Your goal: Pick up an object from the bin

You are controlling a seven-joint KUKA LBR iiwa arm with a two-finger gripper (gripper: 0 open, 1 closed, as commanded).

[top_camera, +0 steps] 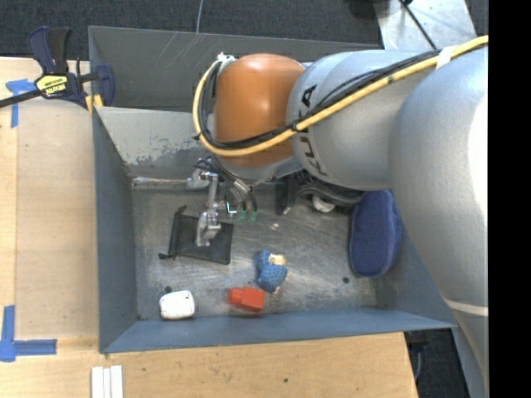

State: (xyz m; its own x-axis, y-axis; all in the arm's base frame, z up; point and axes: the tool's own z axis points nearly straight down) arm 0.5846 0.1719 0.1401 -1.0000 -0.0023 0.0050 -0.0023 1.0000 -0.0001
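My gripper (226, 225) hangs below the orange wrist cover over the left middle of the bin. It is open: one metal finger (206, 232) reaches down onto a flat black piece (189, 240), and the other finger (246, 211) stands to the right, off the piece. Nothing sits between the fingers. The black piece lies flat on the bin floor, angled slightly. A small crumpled blue thing with a pale patch (270, 272) lies to the lower right of the gripper.
A red block (246, 299) and a white rounded thing (177, 305) lie near the front wall. A dark blue oval pad (375, 232) leans at the right side. The arm covers the bin's back right part.
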